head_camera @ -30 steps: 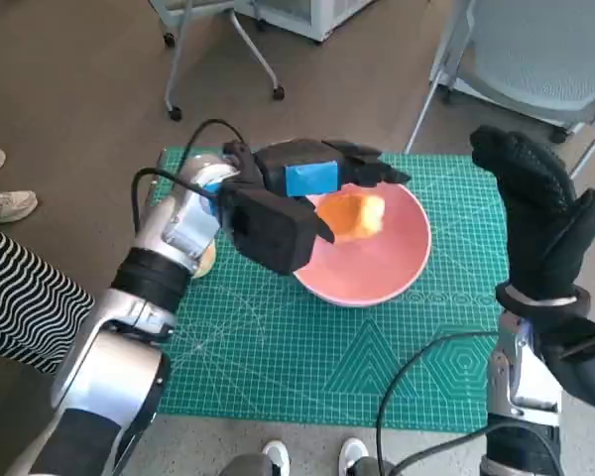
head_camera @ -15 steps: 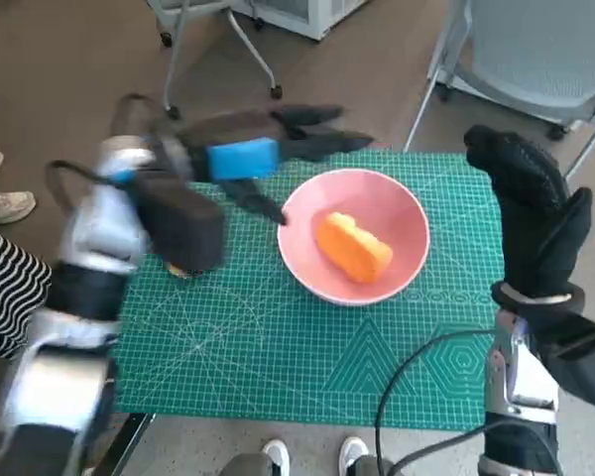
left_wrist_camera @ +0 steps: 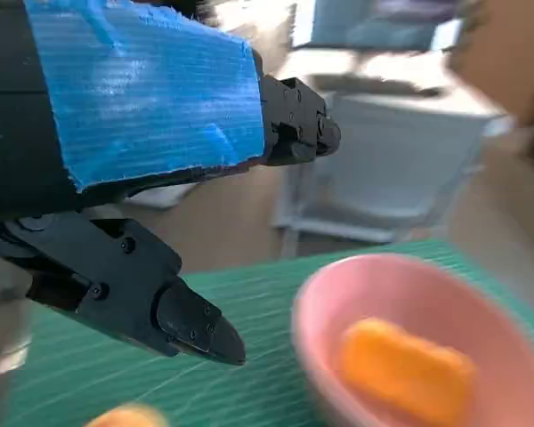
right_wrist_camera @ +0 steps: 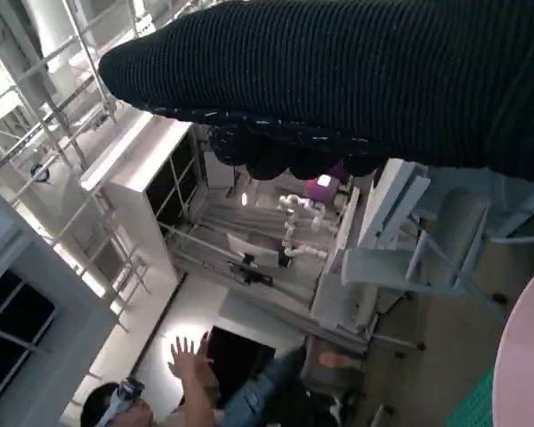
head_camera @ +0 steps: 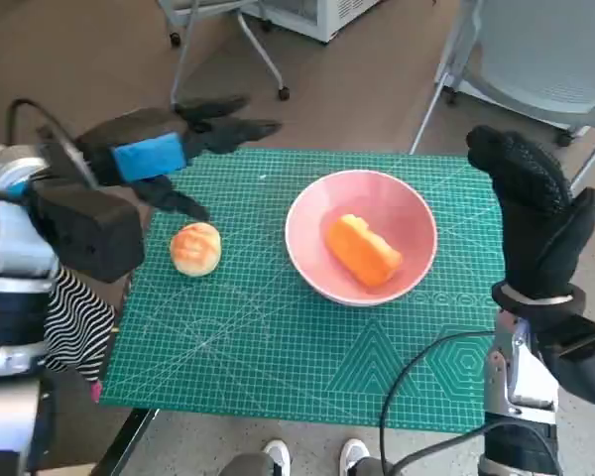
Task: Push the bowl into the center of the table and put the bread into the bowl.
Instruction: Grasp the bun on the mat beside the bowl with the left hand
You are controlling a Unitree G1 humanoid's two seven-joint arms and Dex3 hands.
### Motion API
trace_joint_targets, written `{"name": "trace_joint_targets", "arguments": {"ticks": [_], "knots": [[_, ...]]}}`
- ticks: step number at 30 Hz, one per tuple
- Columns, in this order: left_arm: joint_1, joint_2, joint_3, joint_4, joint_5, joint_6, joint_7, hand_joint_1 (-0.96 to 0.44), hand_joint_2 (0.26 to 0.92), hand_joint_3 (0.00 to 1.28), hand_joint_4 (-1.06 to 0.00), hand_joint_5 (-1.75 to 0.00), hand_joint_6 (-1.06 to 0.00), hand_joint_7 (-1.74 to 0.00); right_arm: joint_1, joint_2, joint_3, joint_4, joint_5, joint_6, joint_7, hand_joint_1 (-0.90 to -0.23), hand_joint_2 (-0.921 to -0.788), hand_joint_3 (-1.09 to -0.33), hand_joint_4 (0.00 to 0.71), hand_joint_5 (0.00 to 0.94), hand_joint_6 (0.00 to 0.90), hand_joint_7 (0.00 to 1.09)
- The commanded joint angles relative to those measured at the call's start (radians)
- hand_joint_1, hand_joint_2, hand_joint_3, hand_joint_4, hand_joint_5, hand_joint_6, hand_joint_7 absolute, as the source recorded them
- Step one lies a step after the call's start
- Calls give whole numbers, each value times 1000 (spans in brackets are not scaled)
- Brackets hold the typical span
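A pink bowl [head_camera: 407,216] sits on the green cutting mat [head_camera: 278,337], a little right of its middle. An orange oblong bread [head_camera: 363,250] lies inside it; the left wrist view shows the bowl [left_wrist_camera: 338,294] and the bread [left_wrist_camera: 408,369] too. A round bread roll [head_camera: 195,247] rests on the mat left of the bowl. My left hand [head_camera: 169,144] hovers above the mat's far left corner, fingers spread, holding nothing. My right hand [head_camera: 535,213] is raised upright beside the bowl's right side, fingers apart, empty.
Chair legs on castors [head_camera: 228,40] stand on the floor beyond the table. A grey chair [head_camera: 545,59] stands at the far right. A striped sleeve [head_camera: 74,327] shows at the left edge. In the right wrist view a person [right_wrist_camera: 187,391] sits far off.
My left hand let go of the orange bread, which now lies in the bowl, and drew back to the left, uncovering the round roll. The right hand stayed raised.
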Motion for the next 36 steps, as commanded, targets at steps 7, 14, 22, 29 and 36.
{"name": "trace_joint_targets", "arguments": {"ticks": [7,14,22,29,36], "knots": [[78,30,22,1,-12,31,4,-218,761,0,1,1,-178,-71,1,11,7,26,7,2,11,-655,-921,-713,166,0,53,545],[114,24,31,21,-13,31,21,-188,760,1,1,1,-179,-61,-3,10,6,28,12,3,18,-648,-921,-718,166,1,54,545],[136,-2,20,97,-22,7,41,-151,765,3,1,1,-175,-46,-2,8,2,37,18,0,29,-647,-921,-720,167,1,55,544],[146,-32,-2,157,-11,11,46,-101,772,6,1,1,-175,-35,1,4,-4,32,22,4,36,-647,-921,-720,167,1,55,543],[132,-50,-45,200,23,60,28,-30,786,11,1,1,-170,-21,4,-3,-9,22,21,10,39,-646,-921,-721,166,0,55,542]]}}
